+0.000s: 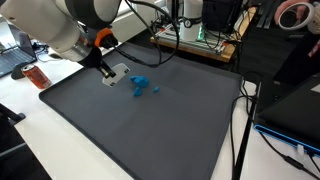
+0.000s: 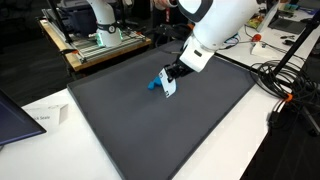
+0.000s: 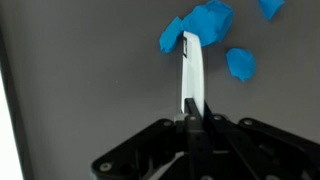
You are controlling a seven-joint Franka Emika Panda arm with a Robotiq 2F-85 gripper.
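Gripping thin white card edge-on in closed hand, card tip clear of blue lumps on grey worktop mat. Probably light, stiff, slippery; best pinched across flat faces.

A mat lies on the table. Over its far left part, a strip sits clamped between the jaws of the tool, with scraps just right of it. In the wrist view, the strip's far end overlaps the largest scrap; a smaller scrap lies just right.
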